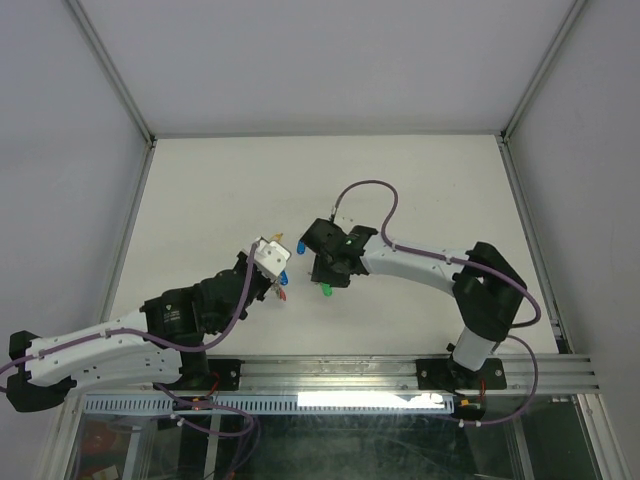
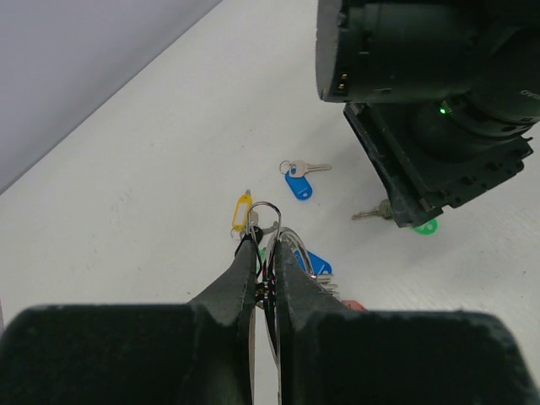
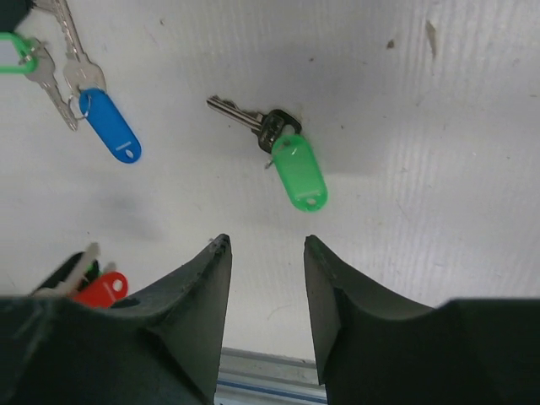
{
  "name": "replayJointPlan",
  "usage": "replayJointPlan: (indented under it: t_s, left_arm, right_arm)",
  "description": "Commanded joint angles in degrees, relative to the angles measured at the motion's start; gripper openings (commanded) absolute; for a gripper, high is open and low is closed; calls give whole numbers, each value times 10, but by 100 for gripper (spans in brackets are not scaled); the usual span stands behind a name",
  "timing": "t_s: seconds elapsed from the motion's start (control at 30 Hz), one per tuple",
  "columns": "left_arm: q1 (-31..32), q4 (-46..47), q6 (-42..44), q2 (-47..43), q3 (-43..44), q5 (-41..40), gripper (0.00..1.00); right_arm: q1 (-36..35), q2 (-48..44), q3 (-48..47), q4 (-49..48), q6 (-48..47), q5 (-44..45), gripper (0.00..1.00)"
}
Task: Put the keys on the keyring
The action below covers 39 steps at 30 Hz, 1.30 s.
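My left gripper (image 2: 266, 249) is shut on the thin silver keyring (image 2: 265, 209), held upright above the table. A yellow tag (image 2: 241, 211) hangs at the ring, with a blue tag (image 2: 319, 262) and a red tag (image 2: 353, 305) bunched below it. In the top view the left gripper (image 1: 277, 250) is left of centre. My right gripper (image 3: 266, 245) is open and holds nothing. It hovers just short of a loose key with a green tag (image 3: 297, 169) lying on the table. Another loose key with a blue tag (image 2: 297, 182) lies between the two grippers.
The white table (image 1: 220, 190) has grey walls on the left, back and right. A metal rail (image 1: 400, 375) runs along the near edge, close behind the right gripper (image 1: 328, 278). The right arm's black wrist (image 2: 422, 76) hangs close to the held keyring.
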<state>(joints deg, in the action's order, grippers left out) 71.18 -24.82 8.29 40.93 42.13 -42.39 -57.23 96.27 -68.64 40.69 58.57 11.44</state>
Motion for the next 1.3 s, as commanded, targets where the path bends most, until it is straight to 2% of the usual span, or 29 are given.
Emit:
replayJointPlan:
  t_s: [0.0, 0.33, 0.7, 1.27]
  left_arm:
    - [-2, 16, 1, -16, 0, -16, 0]
    - [-2, 17, 7, -36, -2, -12, 0]
    - [-2, 22, 10, -40, -4, 2, 0]
    - [-1, 25, 12, -38, -7, 7, 0]
  right_arm:
    - [-6, 38, -60, -6, 35, 43, 41]
    - [-3, 129, -130, 36, 26, 64, 31]
    - [3, 148, -145, 64, 21, 79, 32]
    - [20, 164, -152, 46, 4, 49, 31]
